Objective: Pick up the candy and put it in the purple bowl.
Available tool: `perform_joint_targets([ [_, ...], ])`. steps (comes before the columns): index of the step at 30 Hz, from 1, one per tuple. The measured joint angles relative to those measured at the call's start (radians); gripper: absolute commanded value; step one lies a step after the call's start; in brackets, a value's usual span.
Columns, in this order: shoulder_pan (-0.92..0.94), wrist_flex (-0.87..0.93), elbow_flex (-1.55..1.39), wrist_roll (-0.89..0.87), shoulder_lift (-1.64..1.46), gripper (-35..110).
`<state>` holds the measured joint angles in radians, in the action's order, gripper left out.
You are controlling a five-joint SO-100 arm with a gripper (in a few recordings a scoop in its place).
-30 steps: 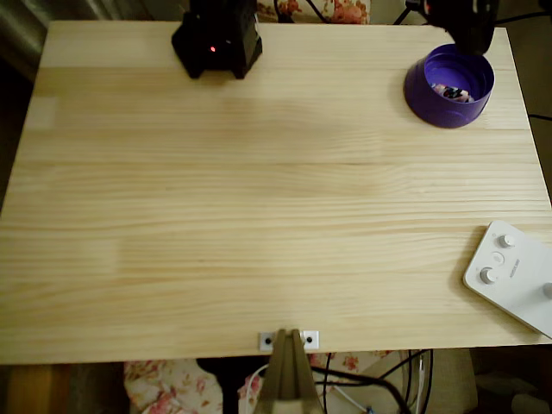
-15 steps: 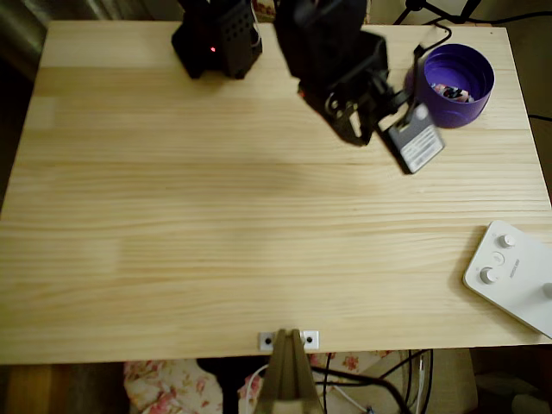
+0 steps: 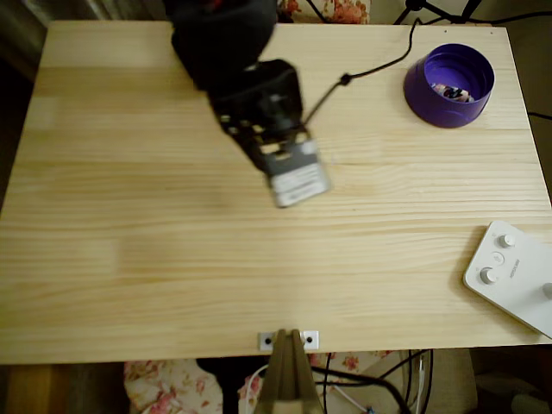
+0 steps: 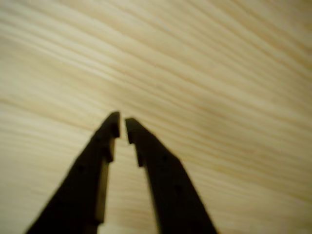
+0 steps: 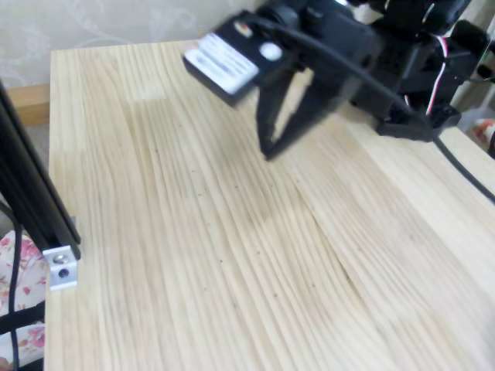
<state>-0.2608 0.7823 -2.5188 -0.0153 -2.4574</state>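
Purple bowl (image 3: pixel 448 86) holds the candy (image 3: pixel 452 91); white device (image 3: pixel 515 276) lies apart.

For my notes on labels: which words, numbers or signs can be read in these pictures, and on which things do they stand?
No text can be read.
White label on the arm: print too blurred.
White device with knobs: small grey word, too small to read.
Candy in the purple bowl: dark markings, not legible.

No text can be read. The white label (image 3: pixel 297 182) on the arm's wrist carries dark print too blurred to make out, and the white device with knobs (image 3: pixel 513 276) bears a small printed word too tiny to read.
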Motion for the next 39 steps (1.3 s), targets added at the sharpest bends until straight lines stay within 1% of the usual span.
perform_joint_targets([
  [8, 0.225, -0.003, -0.238, 0.028, -0.287, 0],
  [13, 0.273, -0.009, -0.302, 0.023, -0.370, 0],
  [16, 0.295, -0.052, -0.373, 0.012, -0.430, 0],
  [18, 0.304, -0.084, -0.448, 0.012, -0.518, 0],
  [22, 0.336, -0.066, -0.520, 0.028, -0.675, 0],
  [29, 0.387, -0.066, -0.522, 0.021, -0.667, 0],
  [30, 0.387, -0.060, -0.522, 0.021, -0.680, 0],
  [35, 0.382, 0.097, -0.535, 0.008, -0.796, 0],
  [39, 0.380, 0.123, -0.535, 0.005, -0.821, 0],
])
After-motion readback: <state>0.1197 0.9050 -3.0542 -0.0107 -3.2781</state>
